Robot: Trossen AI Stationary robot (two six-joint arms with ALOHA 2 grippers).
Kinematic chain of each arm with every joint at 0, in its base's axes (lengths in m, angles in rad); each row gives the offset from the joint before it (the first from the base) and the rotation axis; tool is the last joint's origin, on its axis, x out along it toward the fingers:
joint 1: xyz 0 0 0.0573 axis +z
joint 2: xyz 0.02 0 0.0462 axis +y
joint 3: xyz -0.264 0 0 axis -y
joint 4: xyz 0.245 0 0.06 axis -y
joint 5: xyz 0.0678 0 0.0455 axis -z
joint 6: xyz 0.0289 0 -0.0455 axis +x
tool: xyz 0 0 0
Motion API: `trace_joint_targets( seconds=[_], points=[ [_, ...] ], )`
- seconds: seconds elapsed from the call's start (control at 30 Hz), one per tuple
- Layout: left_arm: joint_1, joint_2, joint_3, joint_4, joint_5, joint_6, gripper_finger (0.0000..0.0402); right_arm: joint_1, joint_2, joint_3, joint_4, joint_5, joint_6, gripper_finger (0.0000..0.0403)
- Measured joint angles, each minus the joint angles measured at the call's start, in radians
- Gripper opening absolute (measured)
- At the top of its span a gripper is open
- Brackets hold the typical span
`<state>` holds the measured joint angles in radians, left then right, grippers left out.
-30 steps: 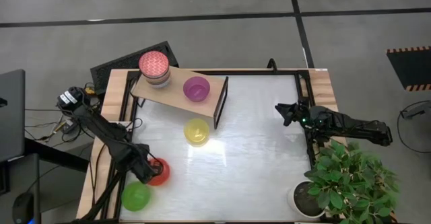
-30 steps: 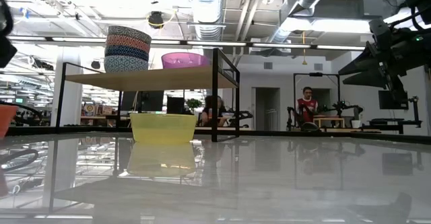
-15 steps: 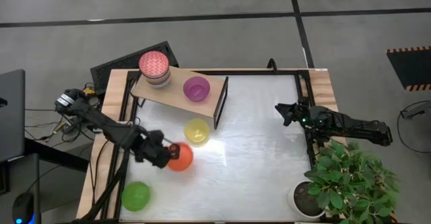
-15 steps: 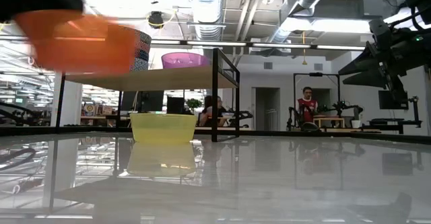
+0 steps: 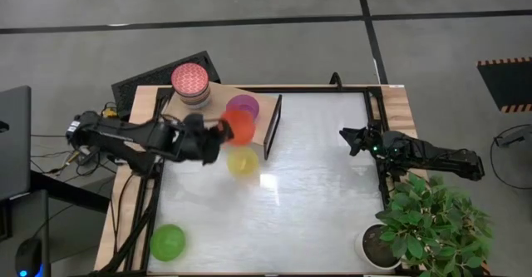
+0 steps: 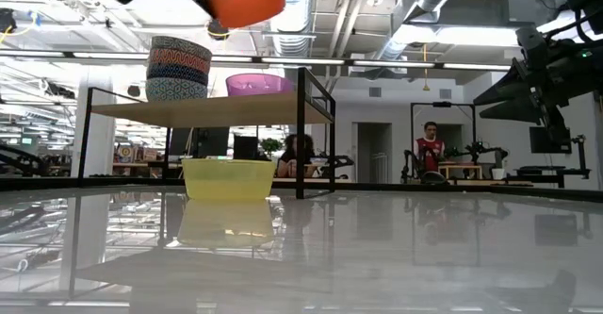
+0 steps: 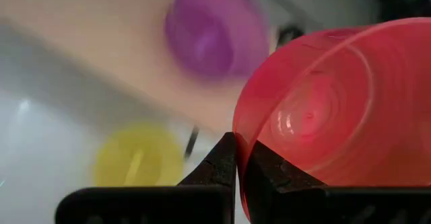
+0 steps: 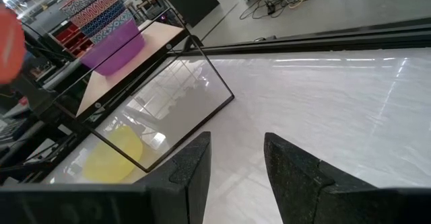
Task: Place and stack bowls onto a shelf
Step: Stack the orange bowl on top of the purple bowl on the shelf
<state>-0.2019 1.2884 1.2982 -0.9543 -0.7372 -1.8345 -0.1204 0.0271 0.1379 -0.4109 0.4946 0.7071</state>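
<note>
My left gripper (image 5: 220, 132) is shut on a red bowl (image 5: 240, 127), carried high over the table between the shelf (image 5: 212, 119) and the yellow bowl (image 5: 243, 161). In the low view the red bowl (image 6: 247, 0) hangs above the shelf (image 6: 217, 107). A purple bowl (image 5: 242, 106) and a stack of patterned bowls (image 5: 190, 82) stand on the shelf board. The yellow bowl sits on the tabletop under the shelf's near edge. A green bowl (image 5: 167, 242) rests on the table's near left corner. My right gripper (image 5: 347, 136) waits open at the right edge. My left gripper pinches the red bowl's rim (image 7: 240, 158), one finger inside the bowl and one outside. The fingers come in at a slant from the table's left. The bowl is lifted clear, higher than the shelf's bowls, tilted with its opening turned toward the gripper.
A potted plant (image 5: 428, 227) stands at the near right corner. The shelf's dark end panel (image 5: 273, 127) stands upright on the table right of the carried bowl. The silvery tabletop (image 5: 316, 185) stretches bare between the yellow bowl and my right arm.
My left gripper has carried the red bowl from the table's near left, beside the green bowl, up and toward the far edge, to a spot over the shelf's near side. The bowl has risen from table height to above the shelf's bowls. The green bowl stayed put.
</note>
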Motion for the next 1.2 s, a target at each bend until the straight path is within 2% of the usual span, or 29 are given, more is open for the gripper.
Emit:
trace_joint_targets(
  seconds=[0.1, 0.33, 0.5, 0.77, 1.2],
  points=[
    [0.066, 0.0, 0.021, 0.012, -0.075, 0.034, 0.0, 0.0, 0.0, 0.0, 0.0, 0.0, 0.0, 0.0164],
    [0.186, 0.011, 0.028, 0.097, -0.064, 0.134, 0.0, 0.0, 0.0, 0.0, 0.0, 0.0, 0.0, 0.0164],
    [0.245, 0.024, 0.028, 0.1, 0.013, 0.162, 0.0, 0.0, 0.0, 0.0, 0.0, 0.0, 0.0, 0.0164],
    [0.32, 0.025, 0.028, 0.093, 0.057, 0.155, 0.0, 0.0, 0.0, 0.0, 0.0, 0.0, 0.0, 0.0164],
    [0.367, 0.153, 0.028, 0.116, 0.183, 0.174, 0.0, 0.001, 0.0, 0.0, 0.0, -0.001, -0.006, 0.0164]
  ],
)
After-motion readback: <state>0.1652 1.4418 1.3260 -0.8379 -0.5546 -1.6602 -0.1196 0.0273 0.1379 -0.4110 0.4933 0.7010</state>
